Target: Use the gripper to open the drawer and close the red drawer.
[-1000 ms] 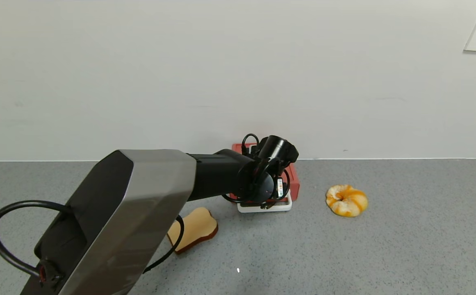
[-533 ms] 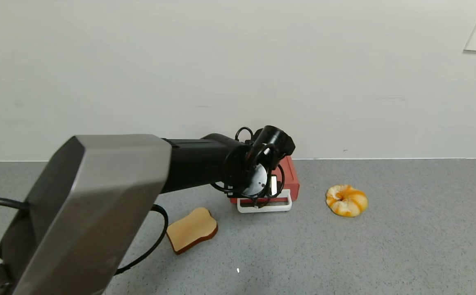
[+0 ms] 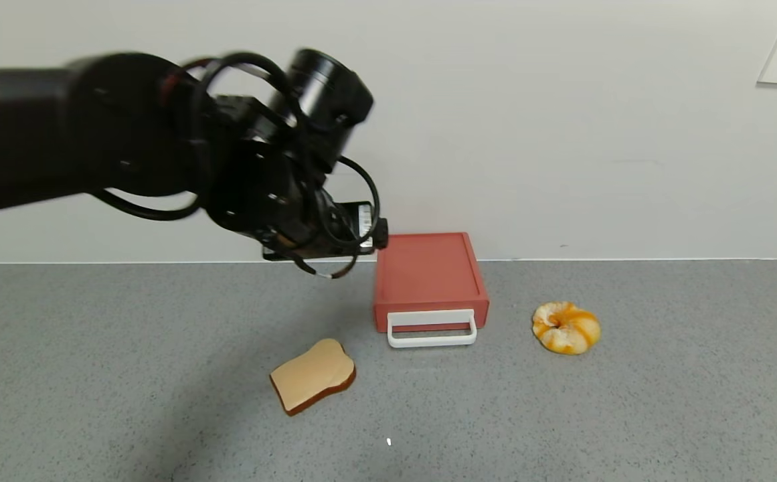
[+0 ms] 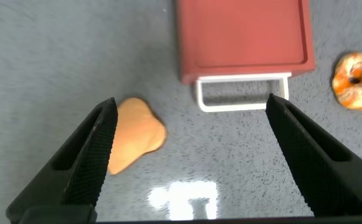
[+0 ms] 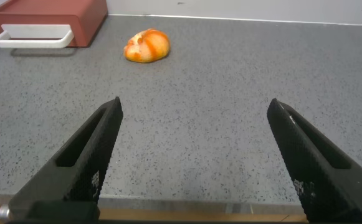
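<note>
Since the earlier frames, left gripper [image 4: 187, 152] has lifted off the white handle [image 3: 432, 328] and now hangs high, fingers spread wide, holding nothing. Red drawer [image 3: 428, 278] sits shut against the wall, beside bread slice [image 3: 312, 374]. Task appears complete; next move: withdrawal only. Right gripper [image 5: 196, 155] idles, fingers apart.

The drawer [image 3: 430, 281] sits on the counter [image 3: 662, 402] at the far side, against the wall [image 3: 562, 134], its handle [image 3: 432, 329] on the near side. The bread slice [image 3: 312, 375] lies nearer and left of it — the pastry [image 3: 565, 327] right. The left claw [image 4: 190, 162] hangs above, left of the drawer.
</note>
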